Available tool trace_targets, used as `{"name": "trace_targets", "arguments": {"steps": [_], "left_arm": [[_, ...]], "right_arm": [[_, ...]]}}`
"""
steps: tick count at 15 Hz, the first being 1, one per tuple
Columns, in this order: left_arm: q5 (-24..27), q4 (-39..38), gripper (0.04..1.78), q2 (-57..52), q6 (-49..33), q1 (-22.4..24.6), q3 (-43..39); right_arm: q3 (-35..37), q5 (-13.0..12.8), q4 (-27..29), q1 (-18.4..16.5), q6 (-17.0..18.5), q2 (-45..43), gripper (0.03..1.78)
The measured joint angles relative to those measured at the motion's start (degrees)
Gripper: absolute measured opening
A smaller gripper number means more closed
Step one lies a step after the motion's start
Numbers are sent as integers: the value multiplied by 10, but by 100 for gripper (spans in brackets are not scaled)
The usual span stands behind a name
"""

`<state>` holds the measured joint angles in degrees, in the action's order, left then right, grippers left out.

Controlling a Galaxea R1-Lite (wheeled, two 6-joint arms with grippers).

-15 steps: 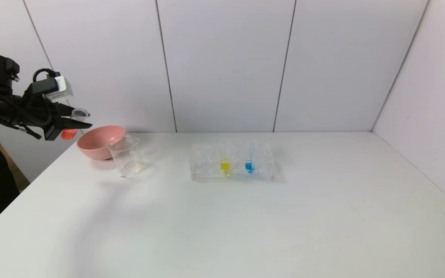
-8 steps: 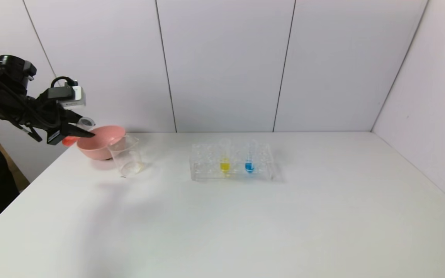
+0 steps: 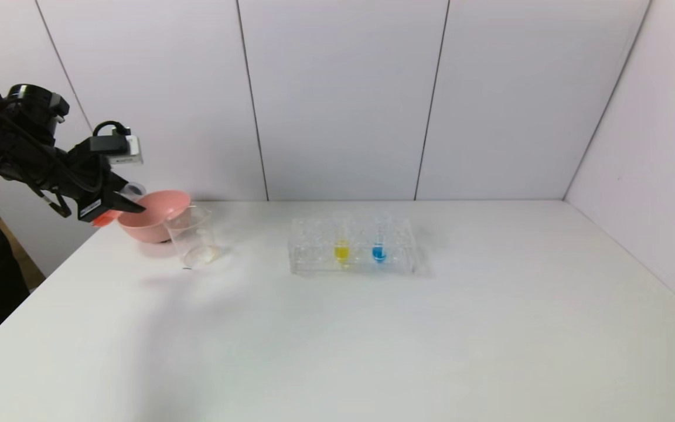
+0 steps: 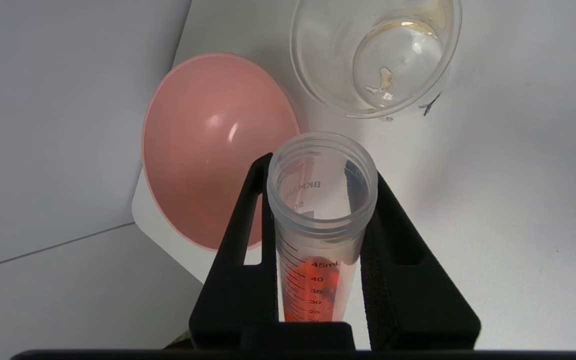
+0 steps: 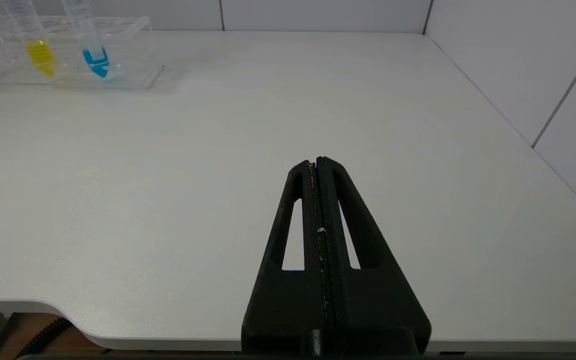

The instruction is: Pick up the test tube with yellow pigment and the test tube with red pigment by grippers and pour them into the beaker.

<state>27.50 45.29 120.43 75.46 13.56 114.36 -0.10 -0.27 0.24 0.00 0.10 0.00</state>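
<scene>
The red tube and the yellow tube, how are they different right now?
The red tube is clamped in the left hand, up beside the pink bowl; the yellow tube stands in the clear rack. The red tube is tilted, the yellow tube upright. Both are clear, holding a little colored liquid.

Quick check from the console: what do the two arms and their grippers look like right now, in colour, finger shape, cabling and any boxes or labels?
Both are matte black. The left gripper has two pointed fingers with triangular cut-outs, looping black cables, a small white box on top and a small white label on its side. The right gripper shows the same tapered black fingers with cut-outs; its arm is out of view.
</scene>
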Motion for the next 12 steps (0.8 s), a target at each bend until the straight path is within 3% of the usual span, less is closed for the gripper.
{"name": "trace_targets", "arguments": {"steps": [3, 12], "left_arm": [[-34, -1, 47, 1, -9, -10, 4], [-70, -9, 47, 1, -10, -42, 6]], "right_arm": [[0, 0, 0, 0, 0, 0, 11], [0, 0, 0, 0, 0, 0, 11]]}}
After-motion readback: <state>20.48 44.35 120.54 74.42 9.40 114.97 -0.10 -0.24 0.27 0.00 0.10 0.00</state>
